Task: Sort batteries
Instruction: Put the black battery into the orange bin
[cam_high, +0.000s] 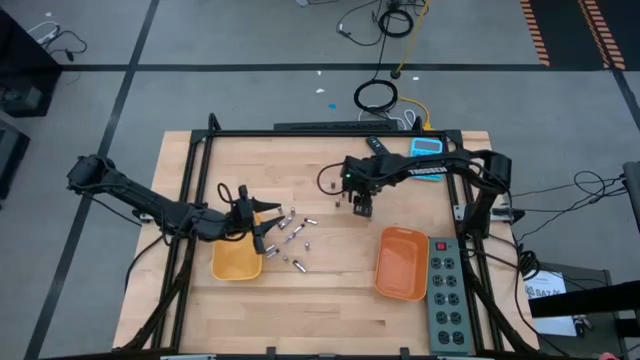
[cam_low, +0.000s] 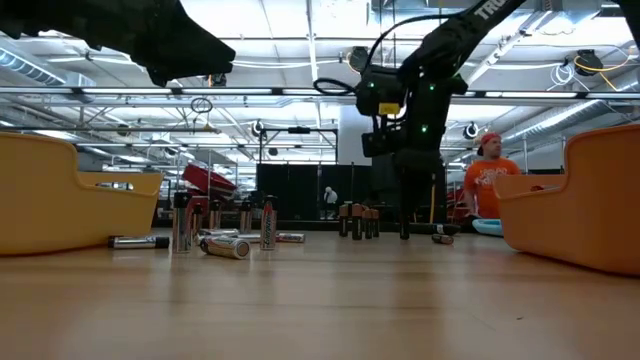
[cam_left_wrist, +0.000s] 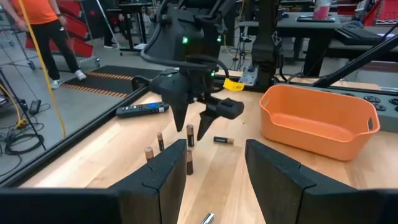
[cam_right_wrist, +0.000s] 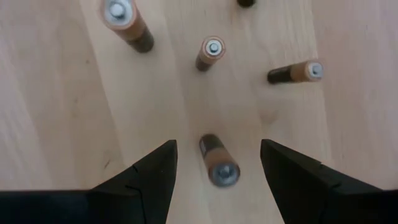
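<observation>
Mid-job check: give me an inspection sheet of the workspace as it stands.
Surface: wooden table, bare at the front.
Job's things: silvery batteries by yellow tray; dark batteries standing under right gripper; orange tray.
Clutter: blue calculator, power strip.
Grippers: left gripper open, raised high above the table; right gripper open, above dark batteries.
Cables: coil on floor.
Surroundings: person in orange shirt.
</observation>
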